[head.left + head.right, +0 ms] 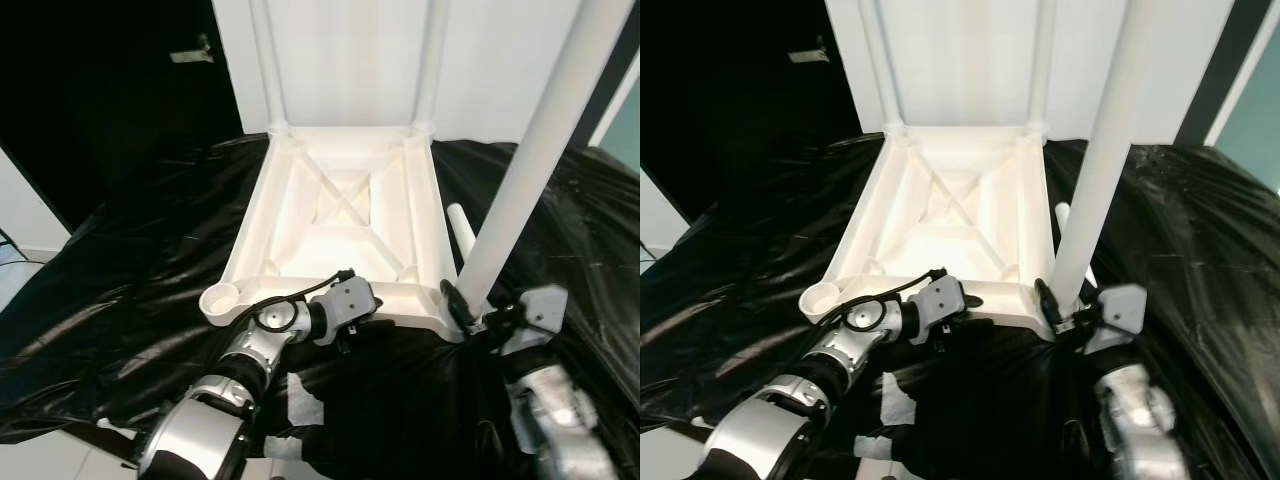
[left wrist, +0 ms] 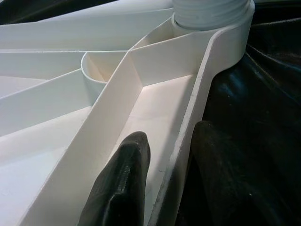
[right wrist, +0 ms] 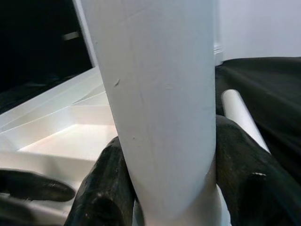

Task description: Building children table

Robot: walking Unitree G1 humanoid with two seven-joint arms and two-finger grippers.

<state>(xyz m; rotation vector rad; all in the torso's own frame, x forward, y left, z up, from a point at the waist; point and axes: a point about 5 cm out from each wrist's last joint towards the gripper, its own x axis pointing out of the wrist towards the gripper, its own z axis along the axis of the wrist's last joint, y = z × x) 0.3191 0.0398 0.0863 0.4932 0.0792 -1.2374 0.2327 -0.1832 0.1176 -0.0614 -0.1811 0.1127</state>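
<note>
A white children's table top (image 1: 250, 215) lies upside down on a black plastic sheet (image 1: 130, 280). Two white legs (image 1: 268, 60) stand in its far corners. My right gripper (image 3: 174, 174) is shut on a third white leg (image 1: 530, 150), which stands tilted at the near right corner socket. My left gripper (image 2: 164, 155) is shut on the table top's near rim (image 2: 188, 117), one finger inside and one outside. The near left corner socket (image 1: 222, 298) is an empty round cup. A fourth leg (image 1: 462, 228) lies loose on the sheet just right of the table top.
The crinkled black sheet spreads to both sides. White tape scraps (image 1: 305, 408) stick to it near my left arm. A dark doorway (image 1: 110, 90) is at the back left, a white wall (image 1: 350, 50) behind the table, and pale floor (image 1: 20, 265) at the left edge.
</note>
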